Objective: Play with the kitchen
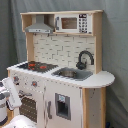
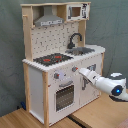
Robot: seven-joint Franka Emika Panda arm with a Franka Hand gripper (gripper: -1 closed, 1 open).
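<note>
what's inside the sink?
In the first exterior view the sink basin looks grey and holds nothing I can make out. The black faucet stands at its back edge. In the second exterior view its rim hides the basin.

**No readable text from my station**

I can make out no words, brand marks or numbers anywhere on the kitchen (image 1: 60, 75) in either exterior view. The microwave (image 1: 73, 23), upper centre of the first exterior view, has a pale button panel (image 1: 83, 23) with dark dots, but I can read nothing on it.
</note>
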